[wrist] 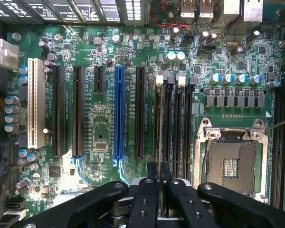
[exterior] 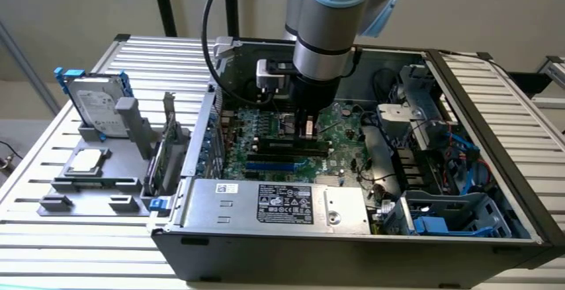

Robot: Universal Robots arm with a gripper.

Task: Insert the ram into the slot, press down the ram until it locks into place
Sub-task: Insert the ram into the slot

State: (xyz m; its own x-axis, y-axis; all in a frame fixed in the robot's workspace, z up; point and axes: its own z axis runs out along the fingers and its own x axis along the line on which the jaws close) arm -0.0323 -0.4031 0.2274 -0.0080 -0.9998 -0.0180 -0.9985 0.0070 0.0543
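My gripper (wrist: 159,178) is shut on the ram (wrist: 159,137), which I see edge-on as a thin green strip between the black fingers (wrist: 145,199). The ram runs along the outermost of several parallel black slots (wrist: 167,123), the one with a white end clip, on the side towards the blue slot (wrist: 118,114). How deep it sits in the slot I cannot tell. In the exterior view the gripper (exterior: 307,131) stands upright inside the open computer case, low over the black slots (exterior: 287,147) on the motherboard (exterior: 264,124).
The square silver CPU socket (wrist: 230,161) lies beside the slots. A power supply (exterior: 274,202) fills the case's front, with drive cages and cables (exterior: 441,171) on the exterior view's right. Outside on the exterior view's left, a grey fixture holds a hard drive (exterior: 97,108) and a CPU (exterior: 86,161).
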